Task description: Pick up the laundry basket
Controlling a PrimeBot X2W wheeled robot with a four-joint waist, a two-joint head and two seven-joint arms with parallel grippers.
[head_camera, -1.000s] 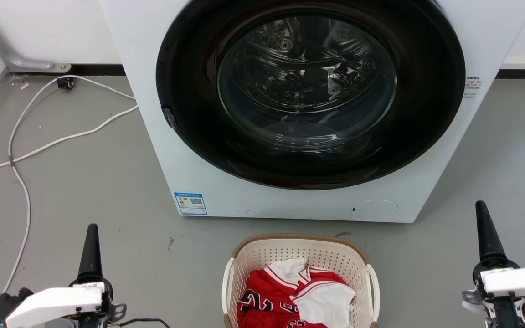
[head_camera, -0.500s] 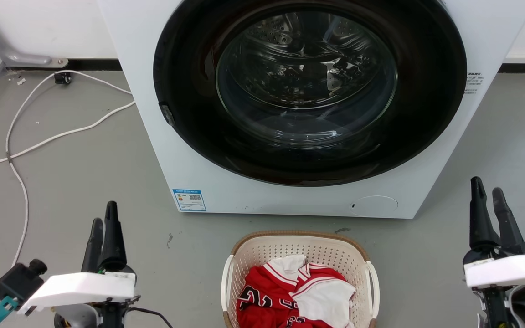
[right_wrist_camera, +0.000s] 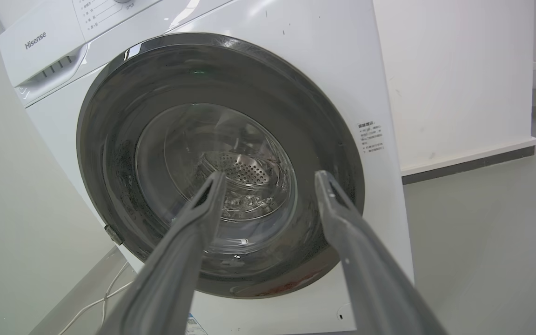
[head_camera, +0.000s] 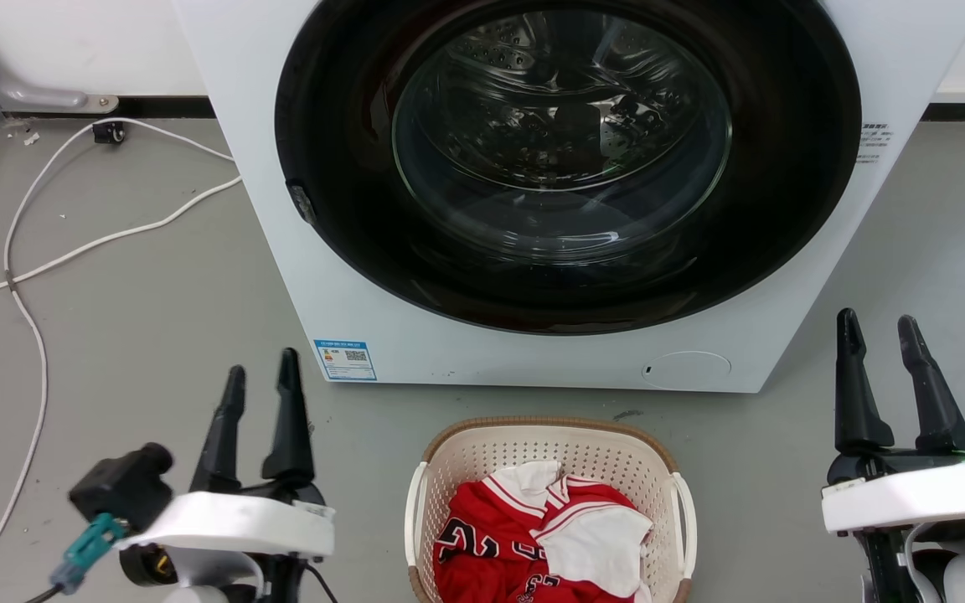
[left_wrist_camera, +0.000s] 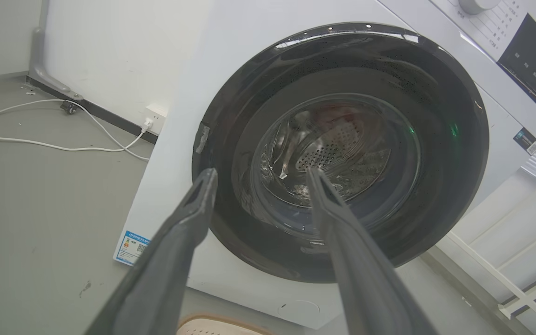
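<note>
The laundry basket (head_camera: 551, 442) stands on the grey floor at the bottom centre of the head view, cream and perforated with a brown rim and white side handles. Red and white clothes (head_camera: 545, 536) lie in it. A sliver of its rim (left_wrist_camera: 221, 324) shows at the bottom of the left wrist view. My left gripper (head_camera: 260, 362) is open, to the left of the basket and apart from it. On the basket's right, also well clear of it, my right gripper (head_camera: 878, 325) is open. Both hold nothing, as the left gripper (left_wrist_camera: 259, 173) and right gripper (right_wrist_camera: 270, 175) show from the wrists.
A white washing machine (head_camera: 365, 293) with a shut dark round door (head_camera: 566, 159) stands just behind the basket. White cables (head_camera: 22, 276) trail over the floor at the left, running to a wall socket (left_wrist_camera: 155, 116). A white rack (left_wrist_camera: 524, 279) stands right of the machine.
Both arms have turned and come forward, so each gripper now shows two spread fingers. The left gripper has moved right, toward the basket. The head camera has shifted slightly.
</note>
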